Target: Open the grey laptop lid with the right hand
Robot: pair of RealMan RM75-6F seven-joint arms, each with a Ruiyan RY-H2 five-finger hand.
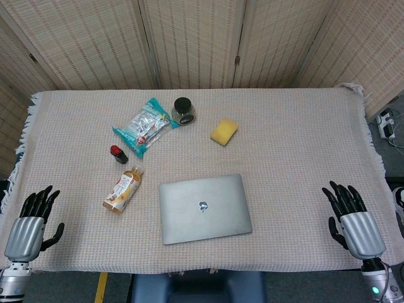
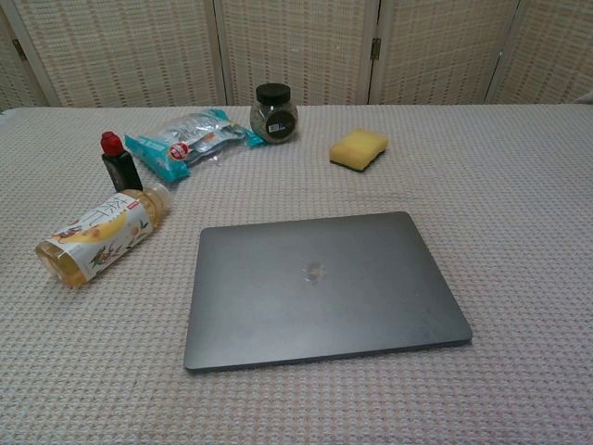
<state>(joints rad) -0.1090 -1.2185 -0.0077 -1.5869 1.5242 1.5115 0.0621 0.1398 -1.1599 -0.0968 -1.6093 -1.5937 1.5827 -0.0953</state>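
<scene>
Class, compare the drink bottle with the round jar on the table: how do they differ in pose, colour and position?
The drink bottle lies on its side; the jar stands upright. The bottle holds pale amber liquid under a printed label; the jar has a black lid and dark speckled contents. The bottle lies left of the closed laptop; the jar stands further back, beside the snack packet. Both are untouched.

Both views are bright and evenly lit from above, with only faint, soft shadows under things. The laptop lid carries a dull sheen without glare. Focus is sharp throughout.
</scene>
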